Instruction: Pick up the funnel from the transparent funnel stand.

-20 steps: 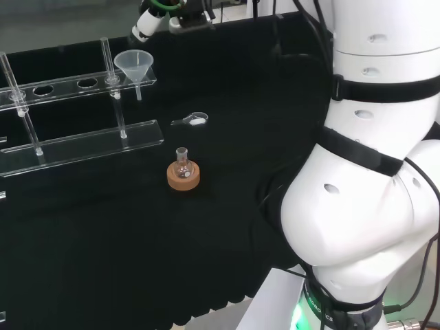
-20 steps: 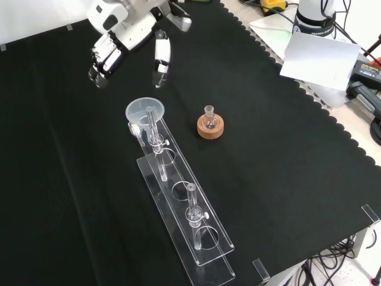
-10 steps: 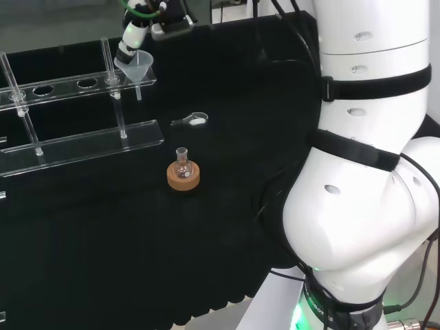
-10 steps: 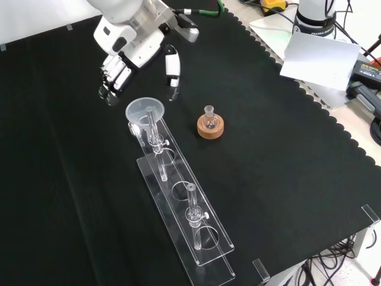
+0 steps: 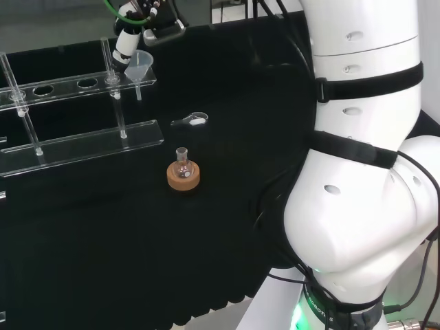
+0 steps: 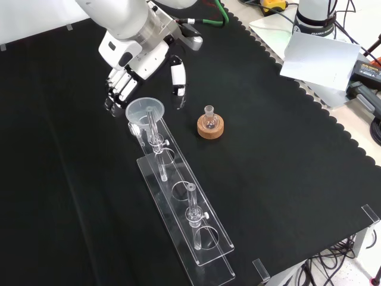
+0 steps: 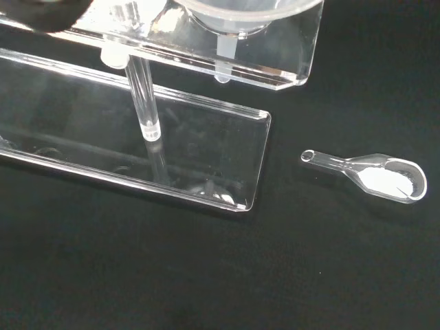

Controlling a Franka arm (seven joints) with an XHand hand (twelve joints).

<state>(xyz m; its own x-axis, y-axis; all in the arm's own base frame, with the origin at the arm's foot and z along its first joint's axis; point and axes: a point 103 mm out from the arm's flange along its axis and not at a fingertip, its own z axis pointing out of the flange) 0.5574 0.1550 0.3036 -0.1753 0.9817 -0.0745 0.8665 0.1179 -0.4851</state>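
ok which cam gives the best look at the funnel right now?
Front view: the funnel shows its whole round rim, seated in the end of the transparent stand, with the open hand spread just above it. The head view shows it small and side-on, part behind a finger. The wrist view catches its underside and stem.

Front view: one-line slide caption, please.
Black and white robot hand, fingers open, poised at the clear plastic funnel seated in the transparent acrylic funnel stand; small flask on cork ring nearby.
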